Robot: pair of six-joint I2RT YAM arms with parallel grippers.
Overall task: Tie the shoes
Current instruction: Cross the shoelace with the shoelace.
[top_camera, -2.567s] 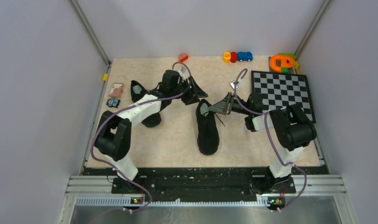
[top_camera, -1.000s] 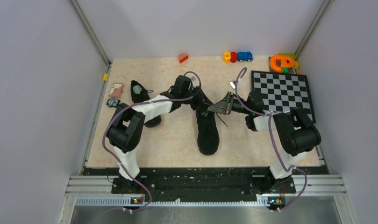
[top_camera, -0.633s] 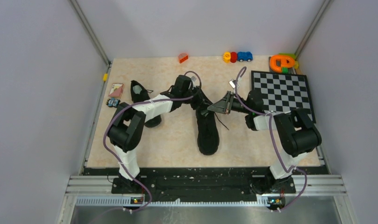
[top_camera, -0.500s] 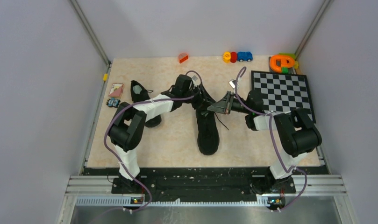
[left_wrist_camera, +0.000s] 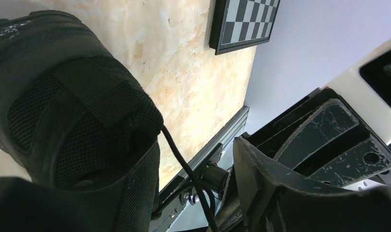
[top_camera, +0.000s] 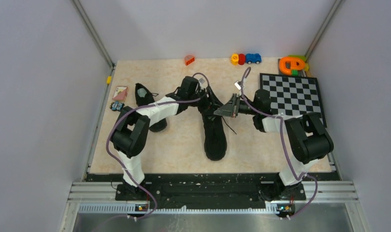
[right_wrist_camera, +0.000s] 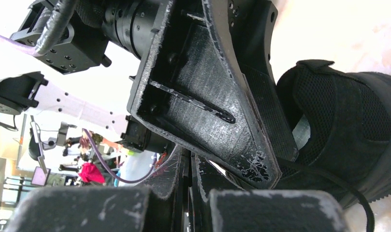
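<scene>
Early going by the look of it — no bow on the middle shoe (top_camera: 215,137), a lace (left_wrist_camera: 183,164) hanging loose off its collar, the second shoe (top_camera: 144,95) lying off at the left of the desk (top_camera: 179,145). Both arms reach low over the middle shoe's heel end — left end effector (top_camera: 209,102) fingers apart with the lace between them, right end effector (top_camera: 218,112) pressed together, lace pinched or not I can't tell.

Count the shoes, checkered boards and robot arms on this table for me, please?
Shoes: 2, the middle shoe and the left shoe
Checkered board: 1
Robot arms: 2, the left arm and the right arm
Total: 5
</scene>
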